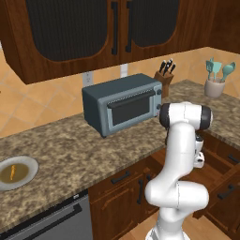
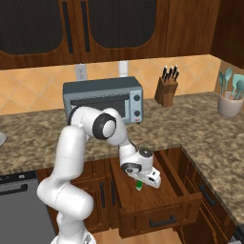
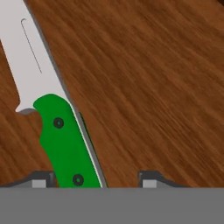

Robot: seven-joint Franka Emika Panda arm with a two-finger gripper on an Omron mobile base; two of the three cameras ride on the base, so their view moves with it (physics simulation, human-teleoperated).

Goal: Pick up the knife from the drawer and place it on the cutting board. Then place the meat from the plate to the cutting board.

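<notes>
The knife (image 3: 65,140), green-handled with a pale blade, lies flat on the wooden floor of the open drawer (image 2: 164,193). My gripper (image 3: 94,180) reaches down into the drawer and is open astride the handle. The left fingertip is close to the handle, and a gap remains on the right. In the right base view the gripper (image 2: 143,183) hangs low in the drawer, with a bit of the green handle (image 2: 138,186) beneath it. The plate (image 1: 29,165) sits on the counter at far left with the small orange meat (image 1: 13,171) on it. The cutting board is out of view.
A grey toaster oven (image 1: 124,103) stands at the back of the granite counter. To its right are a wooden knife block (image 1: 164,75) and a utensil crock (image 1: 214,85). A dishwasher front (image 1: 51,220) is below the plate. The drawer's side walls flank the hand.
</notes>
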